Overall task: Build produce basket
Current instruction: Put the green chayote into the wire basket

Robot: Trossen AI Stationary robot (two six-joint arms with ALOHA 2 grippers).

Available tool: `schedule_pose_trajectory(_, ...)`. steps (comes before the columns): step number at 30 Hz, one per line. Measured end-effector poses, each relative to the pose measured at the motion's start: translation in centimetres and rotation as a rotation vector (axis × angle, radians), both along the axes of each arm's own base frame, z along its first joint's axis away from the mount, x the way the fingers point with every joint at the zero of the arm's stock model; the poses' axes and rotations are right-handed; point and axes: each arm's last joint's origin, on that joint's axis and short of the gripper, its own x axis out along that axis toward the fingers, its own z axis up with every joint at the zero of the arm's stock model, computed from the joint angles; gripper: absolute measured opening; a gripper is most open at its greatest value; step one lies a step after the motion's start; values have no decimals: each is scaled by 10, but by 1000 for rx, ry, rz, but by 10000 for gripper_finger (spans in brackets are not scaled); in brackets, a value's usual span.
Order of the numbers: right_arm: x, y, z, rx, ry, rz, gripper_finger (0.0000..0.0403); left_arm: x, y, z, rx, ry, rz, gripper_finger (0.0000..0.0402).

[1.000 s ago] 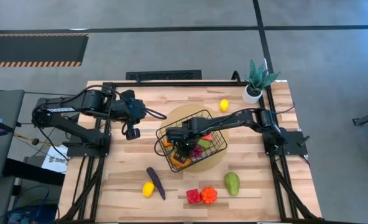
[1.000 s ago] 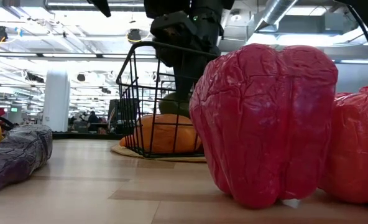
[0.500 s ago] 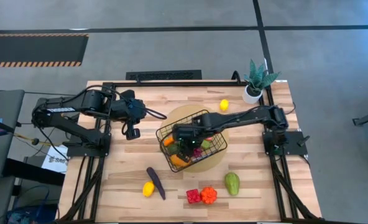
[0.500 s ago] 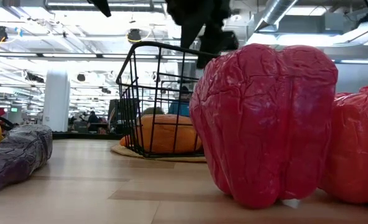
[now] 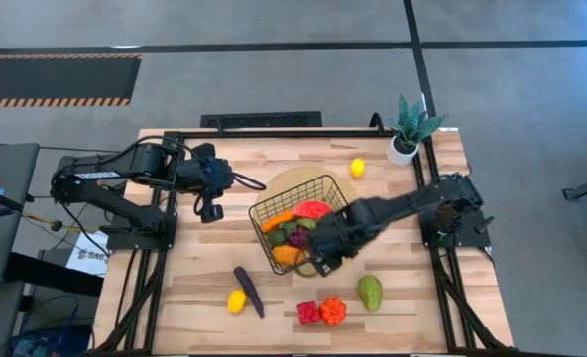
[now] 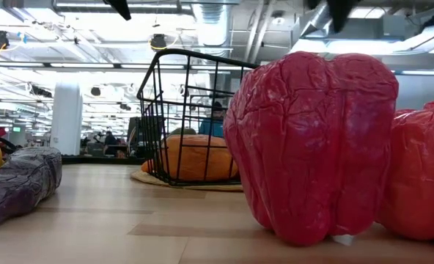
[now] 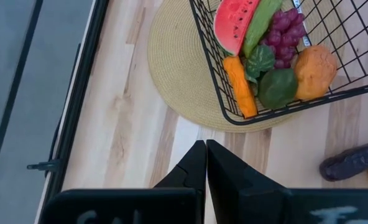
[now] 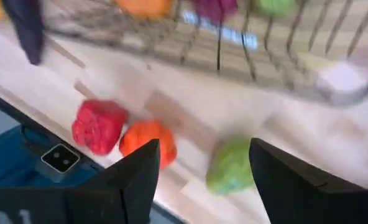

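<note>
Right end effector (image 5: pixel 325 260): left basket (image 5: pixel 308 236), now lower centre, wide, empty | avocado (image 5: pixel 370 293) likely next | left end effector (image 7: pixel 205 163): narrow, parked upper left | basket: centre tabletop (image 5: pixel 194 263)

The high view looks straight down on the whole table (image 5: pixel 204 288); the low view sits at tabletop level, very close to the red pepper (image 6: pixel 312 143), facing the basket (image 6: pixel 191 121) and room beyond; the left wrist view looks down on that basket; the right wrist view shares the peppers.
</note>
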Motion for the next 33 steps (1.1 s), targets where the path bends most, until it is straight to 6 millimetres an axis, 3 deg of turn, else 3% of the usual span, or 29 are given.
schedule_pose_trajectory(6, -14, 43, -10, 1, 79, -86, 264, 0, 0, 0, 14, 7, -25, 0)
schedule_pose_trajectory(12, -22, 67, -23, -38, 139, -181, 264, 0, 0, 0, 14, 7, -25, 0)
schedule_pose_trajectory(19, -32, 82, -39, -136, 248, -254, 266, 0, 0, 0, 14, 8, -25, 0)
schedule_pose_trajectory(33, -41, 100, -45, -131, 283, -312, 266, 0, -1, 0, -1, 11, -47, 0)
